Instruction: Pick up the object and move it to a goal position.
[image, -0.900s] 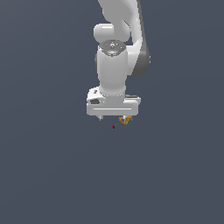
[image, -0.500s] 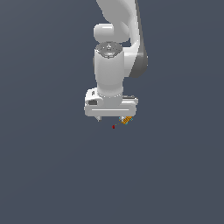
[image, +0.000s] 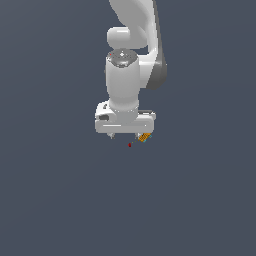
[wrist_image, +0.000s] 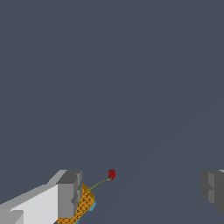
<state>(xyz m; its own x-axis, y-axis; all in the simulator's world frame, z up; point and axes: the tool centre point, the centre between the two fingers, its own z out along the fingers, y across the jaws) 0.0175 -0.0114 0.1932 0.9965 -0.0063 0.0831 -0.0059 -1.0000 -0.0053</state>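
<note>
White claw (wrist_image: 140, 192) gapes wide, one finger (wrist_image: 69, 192) touching the orange object (wrist_image: 84, 206); nothing gripped.

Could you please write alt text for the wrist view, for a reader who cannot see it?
The gripper is open over a plain dark grey surface, one of its grey fingers right beside the small orange-yellow object. A tiny dark red knob on the end of the object's thin string lies close by, between the fingers.
</note>
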